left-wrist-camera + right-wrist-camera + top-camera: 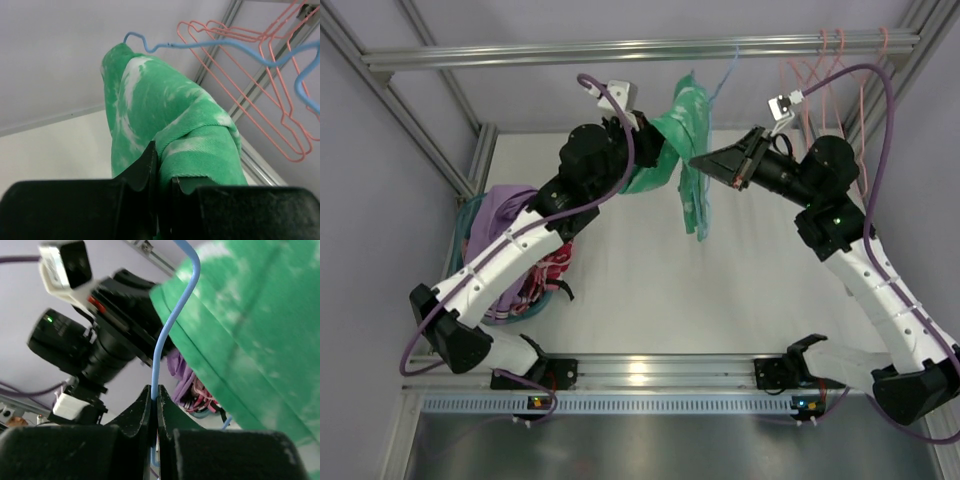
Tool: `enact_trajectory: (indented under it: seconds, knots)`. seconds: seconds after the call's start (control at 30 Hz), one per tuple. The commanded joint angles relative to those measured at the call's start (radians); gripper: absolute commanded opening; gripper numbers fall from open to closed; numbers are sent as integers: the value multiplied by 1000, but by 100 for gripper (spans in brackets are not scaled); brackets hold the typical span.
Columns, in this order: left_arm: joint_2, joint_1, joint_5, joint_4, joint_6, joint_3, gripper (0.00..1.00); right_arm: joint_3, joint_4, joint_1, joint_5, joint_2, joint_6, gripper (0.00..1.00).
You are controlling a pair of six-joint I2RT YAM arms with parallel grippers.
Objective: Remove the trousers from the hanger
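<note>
left gripper point(159, 176) clamping trousers point(165, 107), right gripper point(155, 407) pinching hanger point(173, 315), trousers hanging above table point(630, 300)

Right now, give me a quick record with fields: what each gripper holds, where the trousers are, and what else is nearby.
left gripper: shut on the trousers
right gripper: shut on the hanger wire
trousers: draped on the hanger, not yet off
nearby: pink hangers on the rail; pile of clothes to the left
</note>
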Motion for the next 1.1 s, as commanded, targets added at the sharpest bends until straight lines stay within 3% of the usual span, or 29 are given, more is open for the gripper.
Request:
enact_trajectory:
  seconds: [0.0, 0.3, 0.57, 0.83, 1.07]
  knots:
    - [-82, 44, 43, 84, -126, 143, 0, -51, 46, 10, -41, -56, -81, 0]
    - [-76, 115, 104, 61, -236, 391, 0, -255, -30, -7, -27, -104, -162, 0]
    - [-83, 207, 107, 49, -304, 548, 0, -318, -80, -16, -15, -124, -227, 0]
    - [-177, 337, 71, 37, -314, 548, 0, -317, -109, -16, -15, -140, -259, 0]
    - [-348, 547, 22, 3, -250, 471, 0, -289, -149, -16, -34, -165, -297, 0]
